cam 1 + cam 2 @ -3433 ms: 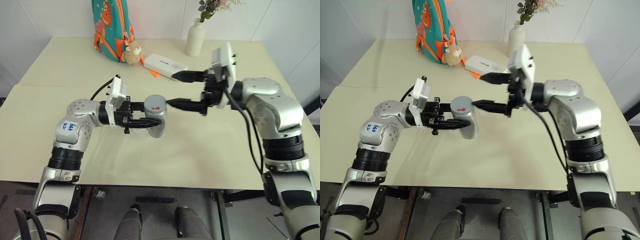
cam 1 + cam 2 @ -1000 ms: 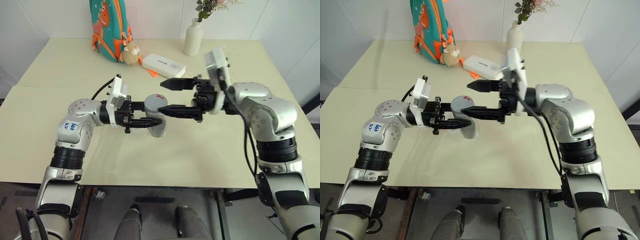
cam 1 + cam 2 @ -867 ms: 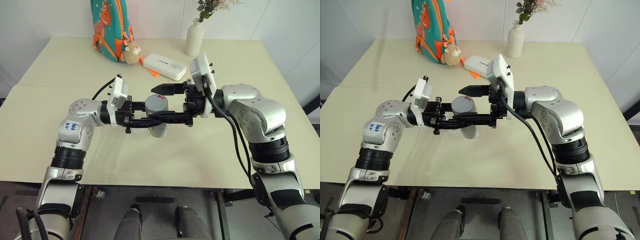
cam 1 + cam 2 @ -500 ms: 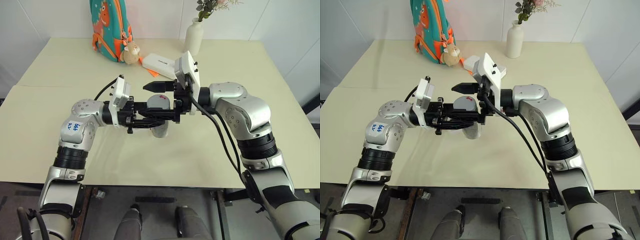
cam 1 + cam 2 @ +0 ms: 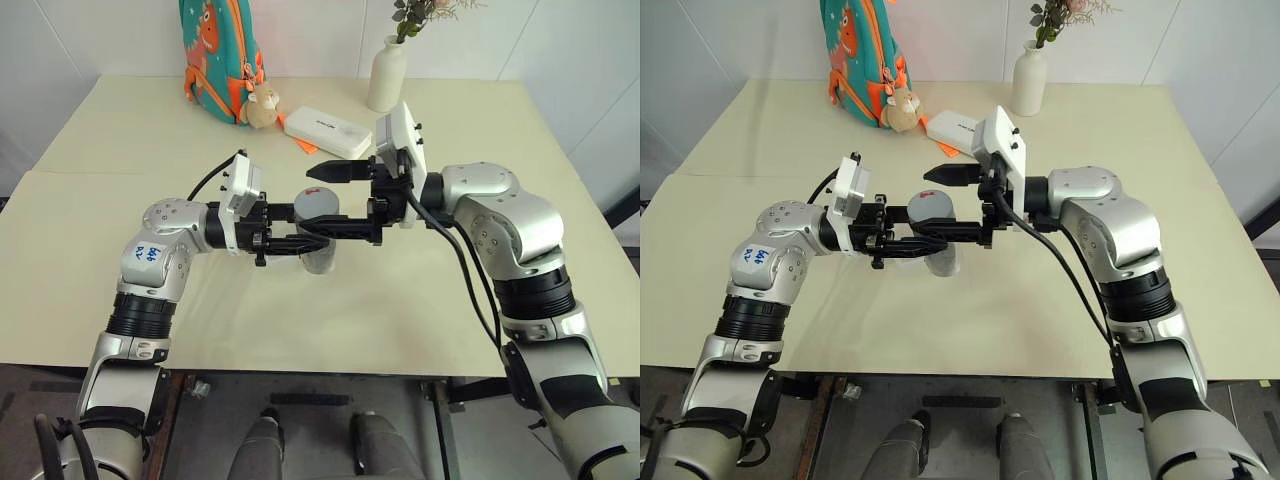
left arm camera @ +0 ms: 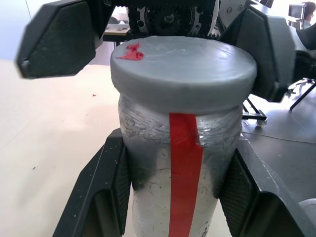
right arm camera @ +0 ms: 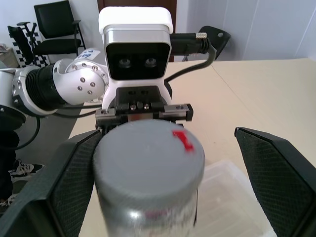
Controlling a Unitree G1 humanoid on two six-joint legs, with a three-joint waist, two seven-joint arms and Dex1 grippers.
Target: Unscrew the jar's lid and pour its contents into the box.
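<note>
The left gripper [image 5: 300,243] is clamped on the jar [image 6: 180,192], holding it upright above the cream table [image 5: 400,290] — its fingers [image 6: 111,182] press either side of the red-striped body. The grey lid [image 5: 318,203] sits on top. The right gripper [image 5: 325,200] stands wide apart around the lid — nothing held. The clear box [image 7: 237,202] lies beneath.
</note>
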